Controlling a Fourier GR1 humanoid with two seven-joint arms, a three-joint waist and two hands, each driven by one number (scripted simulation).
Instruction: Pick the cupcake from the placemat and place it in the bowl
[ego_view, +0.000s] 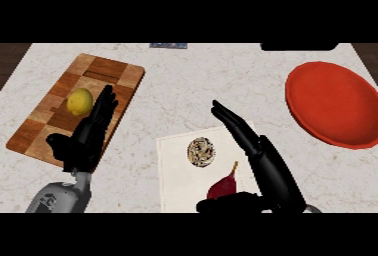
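A small round cupcake (201, 151) with a speckled top sits on the white placemat (174, 175) at the lower middle of the counter. My right hand (267, 167) is open, fingers straight and pointing up-left, just right of the cupcake and not touching it. Its thumb reaches left near the bottom edge of the view. The red bowl (332, 104) lies at the right side of the counter. My left hand (90, 134) rests open, fingers up, over the wooden cutting board.
A wooden cutting board (70, 107) lies at the left with a yellow lemon (80, 101) on it. A dark red pepper-like item (224, 185) lies on the placemat below the cupcake. A black object (299, 46) is at the counter's far edge.
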